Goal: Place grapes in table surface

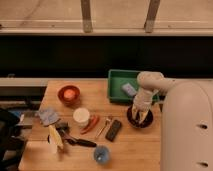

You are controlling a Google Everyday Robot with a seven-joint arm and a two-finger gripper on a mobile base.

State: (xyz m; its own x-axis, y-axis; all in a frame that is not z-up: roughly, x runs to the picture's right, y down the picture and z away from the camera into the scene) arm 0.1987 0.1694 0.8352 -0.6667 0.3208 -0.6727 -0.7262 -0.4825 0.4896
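The arm (150, 82) is bent downward from the right, and the gripper (140, 114) is lowered into the dark bowl (131, 121) on the table surface (130, 147), fingers drawn together (the grapes cannot be made out beneath). A green tray (116, 85) is set just behind.

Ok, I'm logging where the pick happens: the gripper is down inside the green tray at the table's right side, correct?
Not quite. The camera view shows the gripper down inside the dark bowl at the right side of the table. The green tray lies just behind that bowl.
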